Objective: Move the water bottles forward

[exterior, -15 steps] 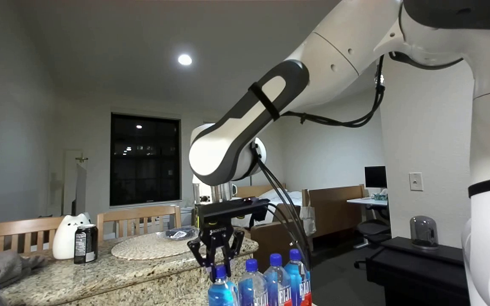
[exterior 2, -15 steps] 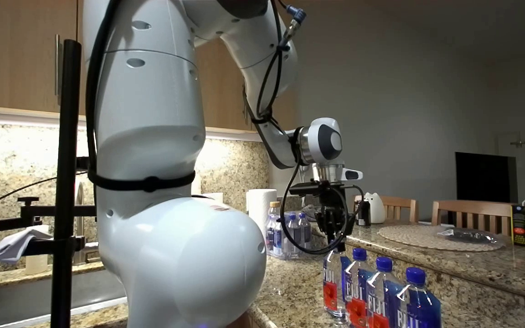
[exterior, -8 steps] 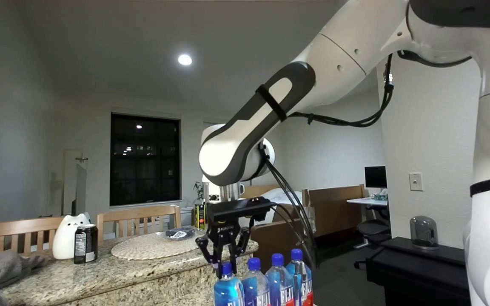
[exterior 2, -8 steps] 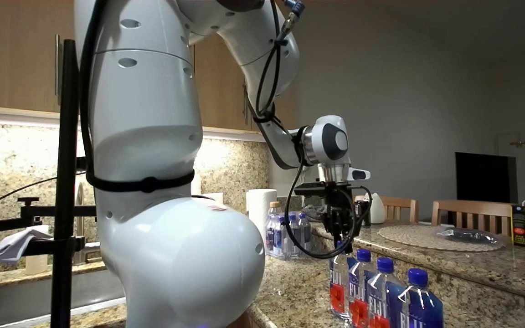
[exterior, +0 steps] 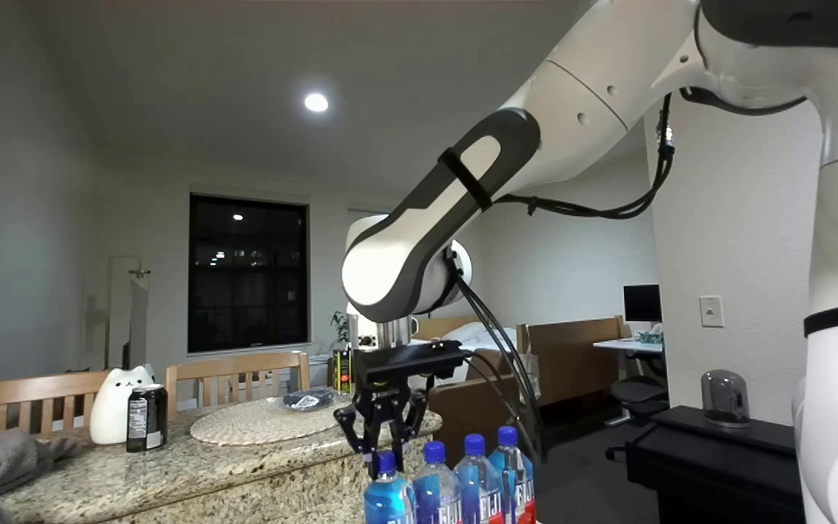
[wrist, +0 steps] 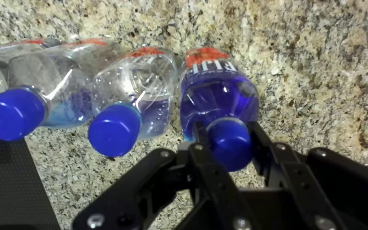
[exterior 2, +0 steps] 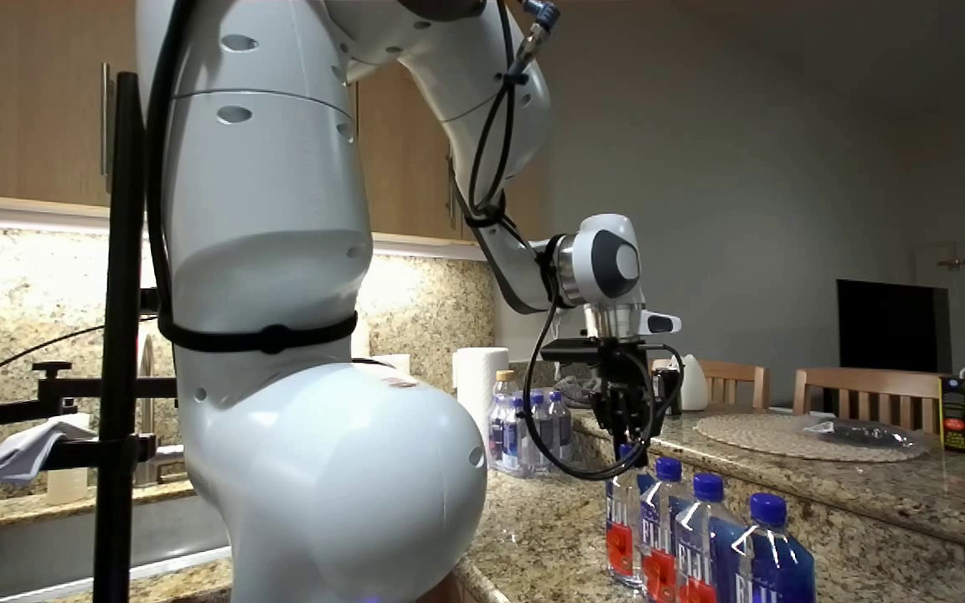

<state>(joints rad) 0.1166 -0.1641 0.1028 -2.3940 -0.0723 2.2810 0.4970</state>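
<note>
Several clear water bottles with blue caps stand upright in a row on the lower counter. My gripper (wrist: 227, 132) is shut on the cap of the end bottle (wrist: 219, 92), with one finger on each side. In an exterior view the gripper (exterior: 385, 458) comes down from above onto that bottle (exterior: 390, 503). It also shows beside the cable loop (exterior 2: 621, 536). A second bottle (wrist: 136, 92) (exterior 2: 658, 519) stands close beside it. A third bottle (wrist: 56, 92) and a farther bottle (exterior 2: 771, 561) continue the row. The bottles' lower parts are cut off in an exterior view.
More bottles (exterior 2: 528, 431) stand at the back by a paper towel roll (exterior 2: 480, 385). A raised granite counter (exterior 2: 859, 494) runs alongside the row, with a woven placemat (exterior: 255, 423), a black can (exterior: 147, 418) and a white cat figure (exterior: 110, 411). A black cable loops around the gripper.
Over the first half second my gripper and the end bottle moved right in both exterior views, and the neighbouring bottles shifted slightly right. Since then almost nothing has moved.
</note>
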